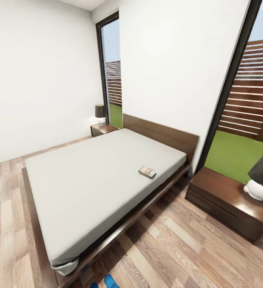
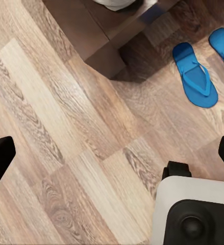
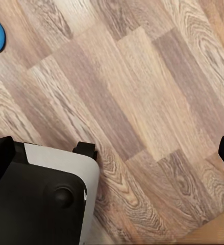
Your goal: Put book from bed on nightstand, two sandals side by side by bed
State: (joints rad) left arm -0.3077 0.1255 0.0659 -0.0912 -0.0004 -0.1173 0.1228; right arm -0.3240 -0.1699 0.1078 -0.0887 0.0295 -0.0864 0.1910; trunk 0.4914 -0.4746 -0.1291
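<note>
blue sandals (image 2: 196,75) are lying on the wood-plank floor (image 1: 179,248) at the near corner of the bed (image 1: 103,176), well apart from both arms, so nothing is being carried. the left gripper (image 2: 112,153) and right gripper (image 3: 112,150) are hanging spread wide above bare planks, holding nothing. farther off, the book (image 1: 147,171) is resting on the grey mattress near its right edge, within likely reach of the nightstand (image 1: 227,200) at right.
</note>
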